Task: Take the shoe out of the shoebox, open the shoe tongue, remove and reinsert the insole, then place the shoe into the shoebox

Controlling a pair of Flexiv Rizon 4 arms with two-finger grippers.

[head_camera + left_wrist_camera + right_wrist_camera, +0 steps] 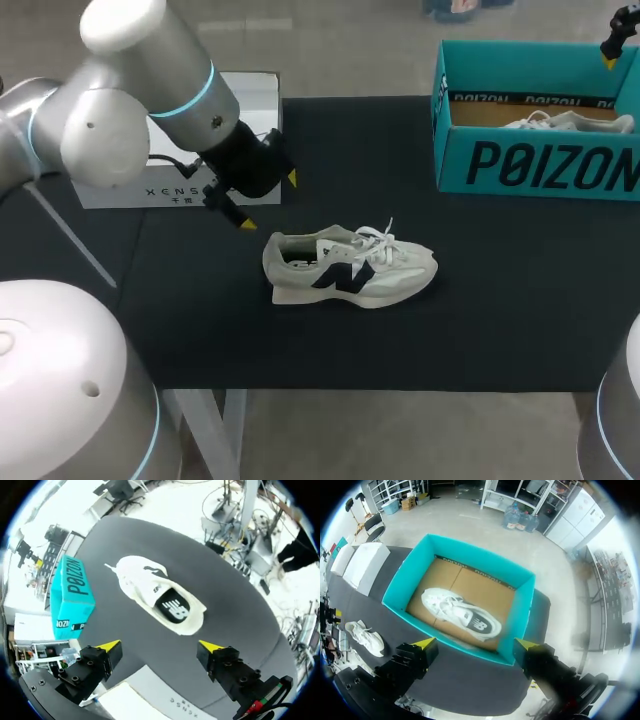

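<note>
A white sneaker (350, 265) with a dark logo stands on its sole in the middle of the black table, and it also shows ahead of the fingers in the left wrist view (160, 597). My left gripper (268, 201) hovers open just behind and left of its heel, holding nothing (160, 647). The teal shoebox (540, 165) stands at the back right with a second white sneaker (570, 122) inside. My right gripper (474, 644) is open high above the box (402, 575), looking down on that sneaker (462, 612). Only one of its yellow fingertips (610, 62) shows in the head view.
A white box (215, 140) sits at the back left, partly behind my left arm and under the left gripper's fingers (150, 700). The black cloth ends at the table's front edge, close below the sneaker.
</note>
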